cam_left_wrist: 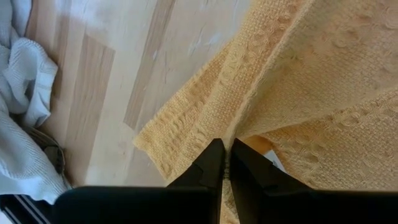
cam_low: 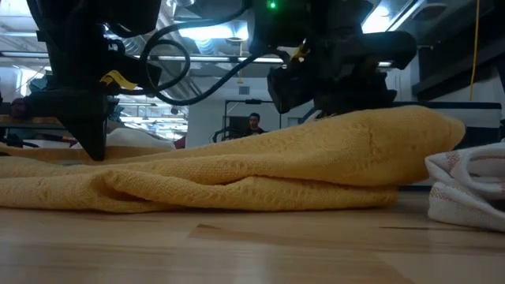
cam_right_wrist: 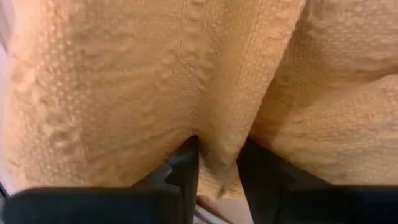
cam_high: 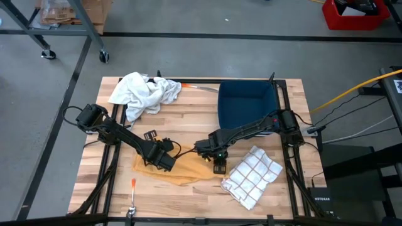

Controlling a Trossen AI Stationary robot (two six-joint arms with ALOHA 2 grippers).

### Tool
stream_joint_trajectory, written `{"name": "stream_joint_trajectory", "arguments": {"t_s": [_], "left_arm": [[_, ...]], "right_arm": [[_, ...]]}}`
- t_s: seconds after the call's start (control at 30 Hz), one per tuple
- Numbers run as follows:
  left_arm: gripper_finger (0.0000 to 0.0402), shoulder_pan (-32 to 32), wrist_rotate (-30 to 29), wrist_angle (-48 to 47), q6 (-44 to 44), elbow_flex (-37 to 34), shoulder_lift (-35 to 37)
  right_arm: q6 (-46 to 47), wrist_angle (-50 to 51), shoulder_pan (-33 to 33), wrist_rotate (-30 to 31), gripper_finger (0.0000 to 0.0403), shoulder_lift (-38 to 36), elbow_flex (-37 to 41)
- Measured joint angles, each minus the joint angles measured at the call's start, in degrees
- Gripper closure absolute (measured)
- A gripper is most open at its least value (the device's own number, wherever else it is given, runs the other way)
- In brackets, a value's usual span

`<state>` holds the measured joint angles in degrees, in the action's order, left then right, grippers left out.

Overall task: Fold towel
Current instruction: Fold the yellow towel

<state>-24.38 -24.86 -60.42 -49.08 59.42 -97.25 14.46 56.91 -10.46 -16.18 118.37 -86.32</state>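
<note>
On the wooden table (cam_high: 188,119), both pincers pinching yellow towel (cam_high: 188,171).

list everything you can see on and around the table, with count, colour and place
yellow towel: 1, yellow, table front centre, under both end effectors
white towel: 1, white, crumpled, back left
checked cloth: 1, white with dark grid, front right
bin: 1, dark blue, back right
spoon-like utensil: 1, orange handle, front left edge
table: 1, light wood
red crate: 1, red, floor, far right
left end effector: shut on yellow towel
right end effector: fold of yellow towel between fingers
</note>
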Motion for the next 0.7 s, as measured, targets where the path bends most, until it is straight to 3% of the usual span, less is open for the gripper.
{"name": "stream_joint_trajectory", "arguments": {"t_s": [0.23,0.4,0.57,0.7], "left_arm": [[0.0384,0.0,0.0,0.1,0.0,0.0,0.0],[0.0384,0.0,-0.1,0.1,0.0,0.0,0.0],[0.0384,0.0,-0.1,0.2,0.0,0.0,0.0],[0.0384,0.0,0.0,-0.1,0.0,0.0,0.0]], "right_arm": [[-1.5,0.2,0.0,0.1,0.0393,0.0,0.0],[-1.5,2.7,0.0,0.6,0.0379,0.0,-0.5],[-2.4,9.1,0.0,7.7,0.0396,-0.1,-3.3],[-4.4,10.6,0.0,12.2,0.0385,-0.2,-5.4]]}}
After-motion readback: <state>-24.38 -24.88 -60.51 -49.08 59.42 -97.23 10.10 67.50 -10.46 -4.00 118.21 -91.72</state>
